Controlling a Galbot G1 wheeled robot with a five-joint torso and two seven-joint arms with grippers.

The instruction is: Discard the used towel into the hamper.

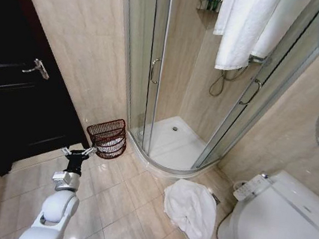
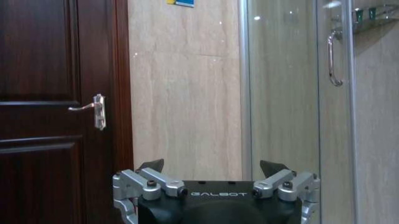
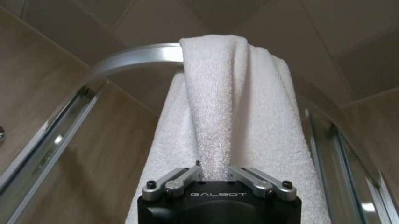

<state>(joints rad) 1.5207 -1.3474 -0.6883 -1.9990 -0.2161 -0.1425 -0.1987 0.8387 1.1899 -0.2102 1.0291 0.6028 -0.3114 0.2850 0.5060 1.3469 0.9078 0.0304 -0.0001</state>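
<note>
A white towel (image 1: 240, 29) hangs folded over the curved top rail of the shower enclosure. In the right wrist view my right gripper (image 3: 215, 169) is shut on a hanging fold of this towel (image 3: 218, 102), just below the rail. The hamper (image 1: 107, 137), a dark reddish-brown woven basket, stands on the floor against the wall beside the shower door, with something white inside it. My left gripper (image 1: 78, 153) is held level at about door-handle height, well above the hamper, open and holding nothing; in its wrist view (image 2: 213, 165) it faces the wall.
A second white towel (image 1: 191, 209) lies crumpled on the tiled floor between shower and toilet (image 1: 277, 235). The dark wooden door (image 1: 13, 84) is at the left, and the glass shower enclosure (image 1: 156, 64) is straight ahead. Bare floor tiles lie around my left arm.
</note>
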